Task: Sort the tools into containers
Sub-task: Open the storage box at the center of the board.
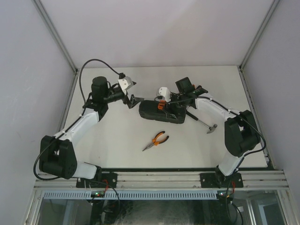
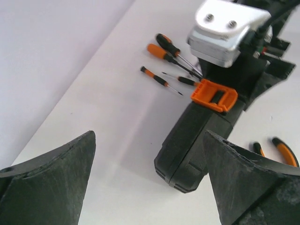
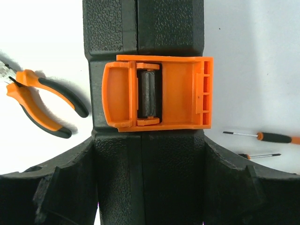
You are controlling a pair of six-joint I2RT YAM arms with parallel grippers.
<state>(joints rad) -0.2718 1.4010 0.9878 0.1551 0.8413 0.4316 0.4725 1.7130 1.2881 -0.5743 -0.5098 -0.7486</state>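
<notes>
The black tool case (image 1: 161, 112) stands closed on its edge at mid-table, its orange latch (image 3: 157, 91) facing up. My right gripper (image 3: 147, 150) is shut on the case (image 3: 145, 28) just below the latch, one finger pressed on each side. My left gripper (image 2: 149, 136) hangs open and empty, left of the case (image 2: 197, 140) and apart from it. Orange-handled pliers (image 1: 156, 140) lie in front of the case. A small hammer (image 1: 206, 124) lies to its right. Several thin screwdrivers (image 2: 164, 51) lie on the table behind it.
The white table is bounded by white walls with metal corner posts at the back and sides. Both arm bases sit on the rail at the near edge (image 1: 154, 180).
</notes>
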